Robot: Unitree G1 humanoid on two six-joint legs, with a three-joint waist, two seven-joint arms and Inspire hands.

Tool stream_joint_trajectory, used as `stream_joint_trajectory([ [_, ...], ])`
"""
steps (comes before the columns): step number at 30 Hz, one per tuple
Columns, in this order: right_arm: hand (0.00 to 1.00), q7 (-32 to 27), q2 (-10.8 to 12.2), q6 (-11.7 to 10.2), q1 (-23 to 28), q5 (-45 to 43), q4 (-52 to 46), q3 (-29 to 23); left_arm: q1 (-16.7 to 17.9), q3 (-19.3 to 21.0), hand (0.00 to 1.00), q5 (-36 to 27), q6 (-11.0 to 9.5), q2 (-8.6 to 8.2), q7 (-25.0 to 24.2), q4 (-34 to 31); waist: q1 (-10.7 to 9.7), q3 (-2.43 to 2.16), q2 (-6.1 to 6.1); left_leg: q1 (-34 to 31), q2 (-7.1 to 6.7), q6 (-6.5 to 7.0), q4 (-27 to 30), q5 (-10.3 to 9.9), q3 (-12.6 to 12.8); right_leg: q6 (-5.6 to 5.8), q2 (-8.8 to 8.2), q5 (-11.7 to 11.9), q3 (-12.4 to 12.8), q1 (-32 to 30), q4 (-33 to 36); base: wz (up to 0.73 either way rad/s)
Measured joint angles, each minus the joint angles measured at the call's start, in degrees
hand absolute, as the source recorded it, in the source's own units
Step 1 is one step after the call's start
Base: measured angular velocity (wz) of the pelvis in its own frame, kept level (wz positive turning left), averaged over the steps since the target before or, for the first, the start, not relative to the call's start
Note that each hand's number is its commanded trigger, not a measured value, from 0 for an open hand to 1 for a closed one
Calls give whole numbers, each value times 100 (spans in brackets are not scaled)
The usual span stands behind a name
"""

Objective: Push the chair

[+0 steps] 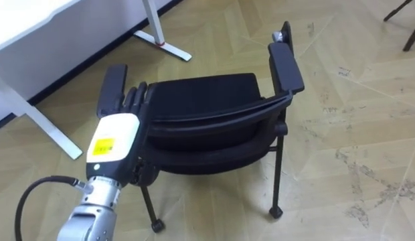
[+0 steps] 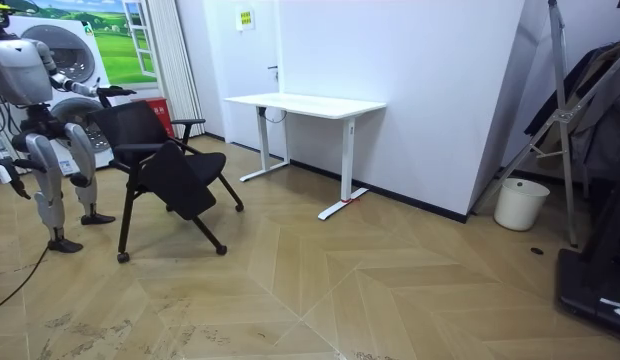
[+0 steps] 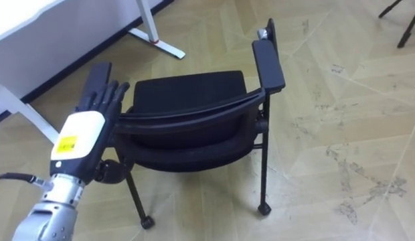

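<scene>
A black chair (image 1: 207,94) with armrests and castors stands on the wooden floor right in front of me, its seat facing a white desk (image 1: 33,20). My left hand (image 1: 117,137) lies with straight fingers against the left end of the chair's backrest, beside the left armrest (image 1: 112,87). The same hand (image 3: 84,134) and chair (image 3: 191,90) show in the right eye view. In the room view I stand behind the chair (image 2: 160,160) at the room view's left, my left arm stretched to it, my right hand (image 2: 10,178) hanging at my side.
The white desk (image 2: 305,103) stands by the wall, beyond the chair; its foot (image 1: 164,43) is close to the seat. A white bucket (image 2: 521,204) and a dark rack (image 2: 580,110) are at the room view's right. A washing machine (image 2: 60,55) is behind me.
</scene>
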Motion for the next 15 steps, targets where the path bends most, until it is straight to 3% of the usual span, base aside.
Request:
stream_joint_trajectory([
  [5,0,-1,2,4,26,45,2,0,-175,-41,0,-10,4,0,12,438,-79,-29,41,30,3,0,-4,0,61,-3,2,2,90,6,3,-9],
  [15,0,-8,7,12,58,35,-22,-21,-209,-67,0,-89,14,1,4,734,-290,-24,-11,99,3,0,-23,0,138,-3,7,2,231,5,8,-7],
])
